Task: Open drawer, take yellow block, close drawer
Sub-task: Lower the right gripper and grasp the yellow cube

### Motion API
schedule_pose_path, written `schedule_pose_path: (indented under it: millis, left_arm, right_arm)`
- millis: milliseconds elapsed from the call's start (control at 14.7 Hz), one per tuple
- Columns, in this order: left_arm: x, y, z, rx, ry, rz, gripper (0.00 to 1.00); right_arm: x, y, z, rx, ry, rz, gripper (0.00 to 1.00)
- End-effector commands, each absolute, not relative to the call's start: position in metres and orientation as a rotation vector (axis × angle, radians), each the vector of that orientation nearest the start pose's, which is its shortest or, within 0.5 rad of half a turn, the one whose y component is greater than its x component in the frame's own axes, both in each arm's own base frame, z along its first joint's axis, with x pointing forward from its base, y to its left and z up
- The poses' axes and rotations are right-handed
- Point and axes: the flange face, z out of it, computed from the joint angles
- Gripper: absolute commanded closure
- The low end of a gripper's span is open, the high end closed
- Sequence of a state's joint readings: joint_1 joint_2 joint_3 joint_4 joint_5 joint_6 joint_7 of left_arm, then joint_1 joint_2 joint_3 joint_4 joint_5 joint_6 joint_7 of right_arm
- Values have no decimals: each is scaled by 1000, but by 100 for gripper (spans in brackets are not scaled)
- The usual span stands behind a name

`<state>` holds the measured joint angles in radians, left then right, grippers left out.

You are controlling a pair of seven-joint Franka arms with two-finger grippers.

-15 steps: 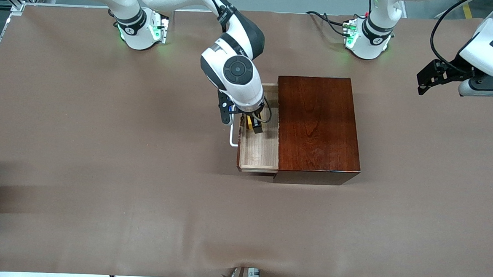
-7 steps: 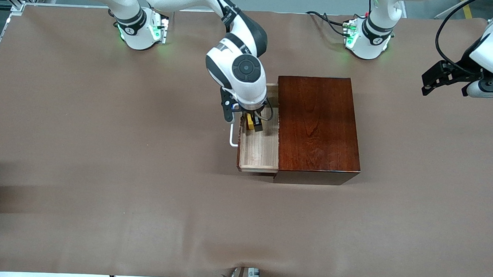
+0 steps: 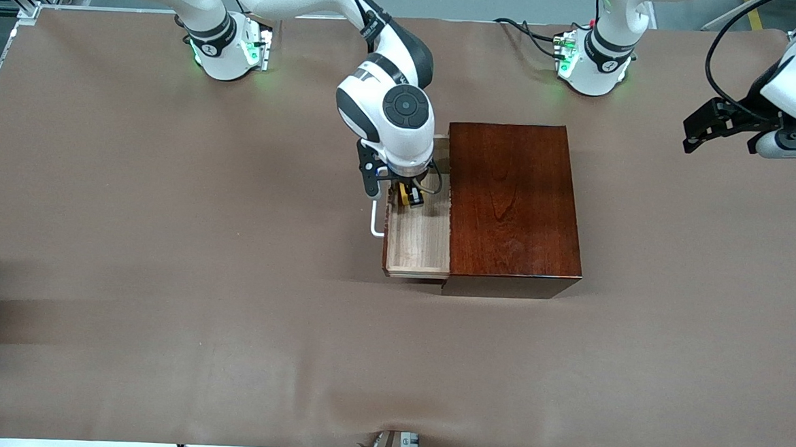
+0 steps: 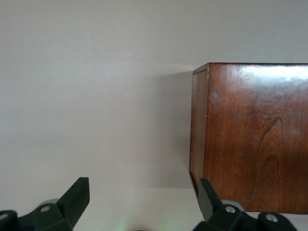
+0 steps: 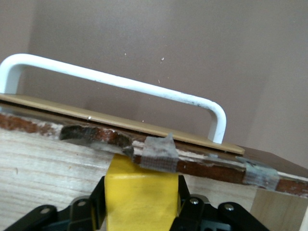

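Observation:
The dark wooden box [image 3: 511, 202] stands mid-table with its drawer [image 3: 417, 248] pulled out toward the right arm's end, pale inside and with a white handle [image 3: 375, 226] on its front. My right gripper [image 3: 409, 197] reaches down into the part of the drawer farther from the front camera and is closing on the yellow block [image 3: 405, 195]. In the right wrist view the yellow block [image 5: 142, 197] fills the space between the fingers [image 5: 185, 202], close against the drawer's front wall [image 5: 48, 163], with the handle [image 5: 120, 82] past it. My left gripper [image 3: 699, 127] waits, open, in the air over the left arm's end of the table.
The box's side [image 4: 250, 139] shows in the left wrist view, off to one side of my left gripper [image 4: 143, 192]. The brown table cover [image 3: 164, 272] stretches around the box. Cables [image 3: 524, 27] lie by the left arm's base.
My right gripper has begun to close on the yellow block and its wrist has shifted slightly toward the box. The left arm has drifted a little toward its end of the table.

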<state>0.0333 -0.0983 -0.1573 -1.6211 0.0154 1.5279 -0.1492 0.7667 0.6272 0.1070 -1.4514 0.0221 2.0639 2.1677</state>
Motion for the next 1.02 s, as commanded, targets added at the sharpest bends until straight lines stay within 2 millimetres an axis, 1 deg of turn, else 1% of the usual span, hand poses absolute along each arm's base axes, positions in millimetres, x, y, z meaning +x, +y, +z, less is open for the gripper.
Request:
schedule_pose_path:
  millis: [0, 68, 136, 204, 272, 409, 477, 613, 681, 749, 817, 886, 954]
  left_arm:
    - [514, -62, 650, -3121, -54, 3, 0]
    - [514, -62, 650, -3121, -57, 1, 0]
    - [514, -62, 649, -3118, -57, 2, 0]
    - [514, -61, 649, -3115, -55, 2, 0]
    - [514, -61, 649, -3115, -57, 2, 0]
    - [514, -62, 651, -3115, -62, -6, 0]
    - [512, -66, 652, -3114, -57, -6, 0]
    - [511, -76, 652, -3122, -68, -7, 0]
    - [509, -88, 652, -3124, -73, -9, 0]
    - [507, -108, 651, -3121, -85, -12, 0]
    - [505, -128, 650, -3119, -118, -18, 0]
    - [508, -147, 643, -3116, -144, -1, 0]
    - [507, -176, 637, -3118, -149, 16, 0]
  right_arm:
    - [468, 545, 330, -2469, 1928, 86, 100]
    - [472, 545, 334, -2455, 1926, 87, 100]
    - [479, 546, 345, -2431, 1921, 87, 100]
    - [485, 546, 360, -2401, 1914, 94, 100]
    - [490, 544, 370, -2389, 1915, 94, 100]
    - [507, 531, 385, -2374, 1955, 99, 100]
    - [511, 527, 392, -2367, 1959, 102, 100]
    - [515, 524, 397, -2366, 1952, 99, 100]
    - [518, 521, 404, -2366, 1950, 94, 100]
    - [523, 514, 410, -2396, 1929, 99, 100]
    - [528, 504, 422, -2434, 1897, 99, 100]
    - [529, 498, 427, -2474, 1870, 98, 100]
    - [532, 494, 432, -2499, 1829, 87, 100]
